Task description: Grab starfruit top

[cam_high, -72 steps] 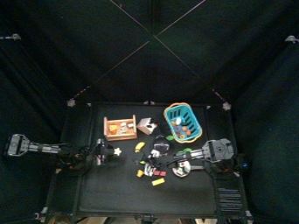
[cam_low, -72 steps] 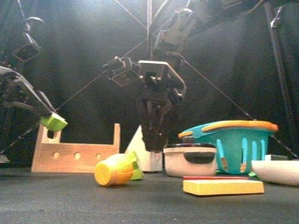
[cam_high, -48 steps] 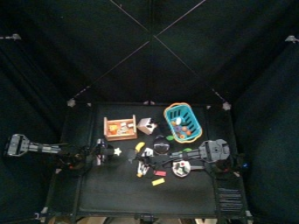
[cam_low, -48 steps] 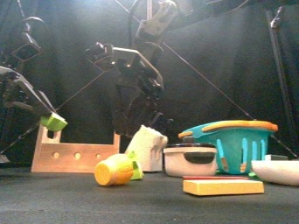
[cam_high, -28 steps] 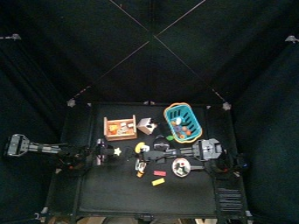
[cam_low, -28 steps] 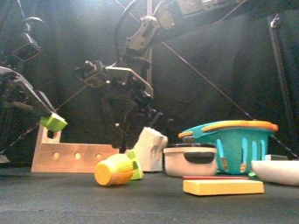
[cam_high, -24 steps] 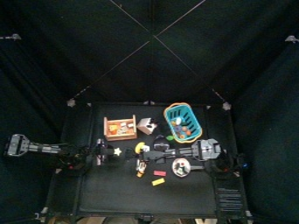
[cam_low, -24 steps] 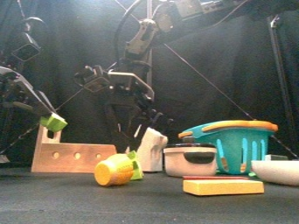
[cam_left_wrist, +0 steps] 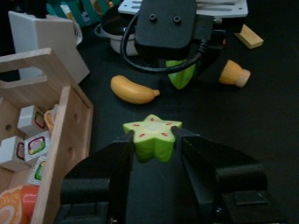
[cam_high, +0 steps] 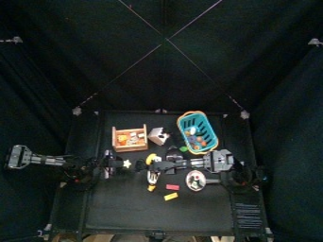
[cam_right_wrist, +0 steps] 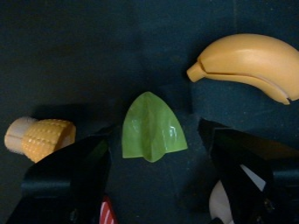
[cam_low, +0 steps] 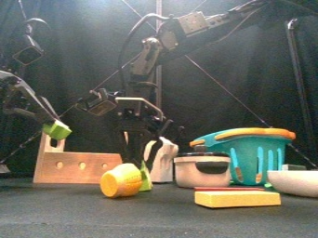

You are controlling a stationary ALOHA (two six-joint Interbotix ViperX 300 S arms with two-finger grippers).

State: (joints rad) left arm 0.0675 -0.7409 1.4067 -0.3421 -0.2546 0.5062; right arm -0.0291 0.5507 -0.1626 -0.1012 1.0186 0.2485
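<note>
The starfruit (cam_left_wrist: 156,137), pale yellow-green and star-shaped, sits between my left gripper's (cam_left_wrist: 162,150) jaws, which press on its sides. It is held above the table at the left (cam_low: 58,129), in front of the wooden box, and shows in the top view (cam_high: 127,162). My right gripper (cam_right_wrist: 158,179) is open and hangs low over a green leaf-shaped piece (cam_right_wrist: 153,127), between a corn cob (cam_right_wrist: 38,137) and a banana (cam_right_wrist: 247,66). In the front view the right gripper (cam_low: 139,149) is just behind the corn cob (cam_low: 122,179).
A wooden box (cam_low: 81,160) stands at the left and a teal basket (cam_low: 245,149) at the right. A cream-white pot (cam_low: 199,170), a white bowl (cam_low: 296,181), a yellow block (cam_low: 236,198) and a white piece (cam_low: 161,158) stand around the middle.
My right gripper has moved left and come down low behind the corn cob and the green piece. The left arm and the starfruit have not moved.
</note>
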